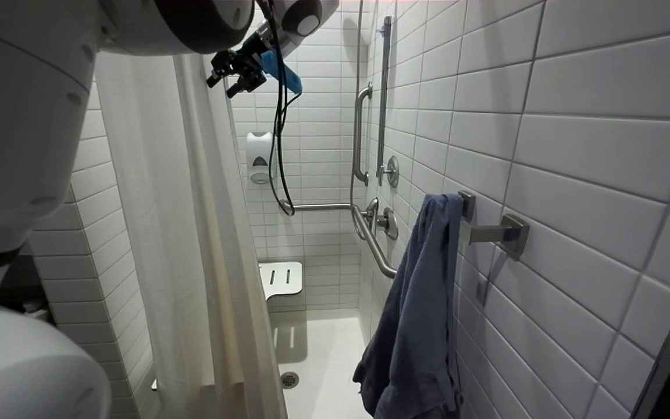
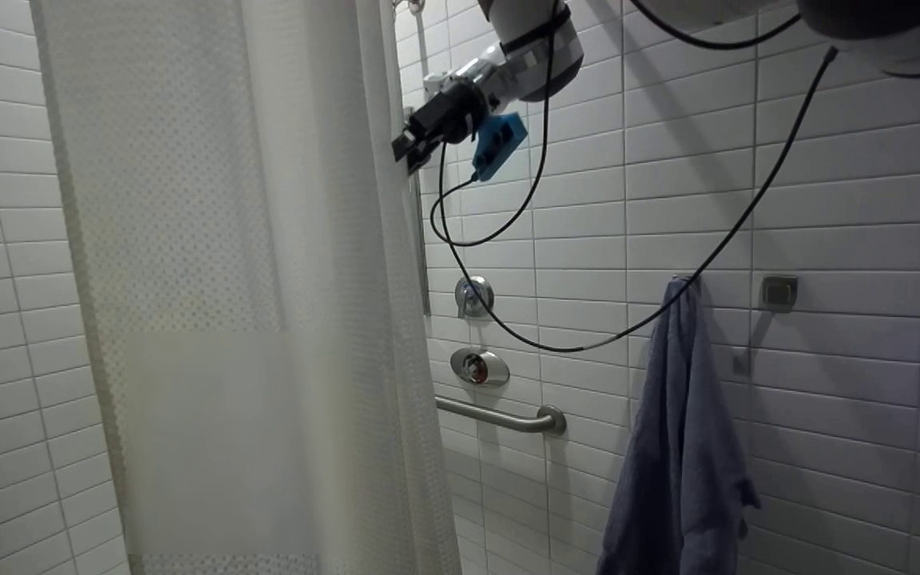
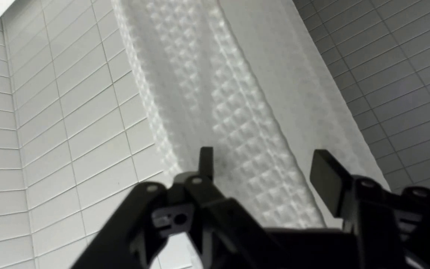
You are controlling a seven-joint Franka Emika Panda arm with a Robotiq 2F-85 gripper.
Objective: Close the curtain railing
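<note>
A tall white fabric shower curtain hangs in long vertical folds at the left in both exterior views point(image 1: 172, 233) point(image 2: 268, 279). Its top lies outside the exterior pictures. My gripper is at the curtain's free edge, high up, in both exterior views point(image 1: 221, 87) point(image 2: 406, 157). In the wrist view the gripper point(image 3: 263, 164) is open, with a wide gap between its fingers. The curtain's textured edge point(image 3: 237, 108) shows behind and between the fingers there. The fingers are not shut on it. Whether they touch the fabric I cannot tell.
A blue-grey towel point(image 1: 422, 302) hangs on the tiled wall point(image 1: 591, 186) at the right. Steel grab bars point(image 1: 376, 247) and shower valves point(image 1: 390, 224) stick out from that wall. A soap dispenser point(image 1: 260, 157) and a white seat point(image 1: 282, 278) are further in. Cables point(image 2: 540, 343) dangle from the arm.
</note>
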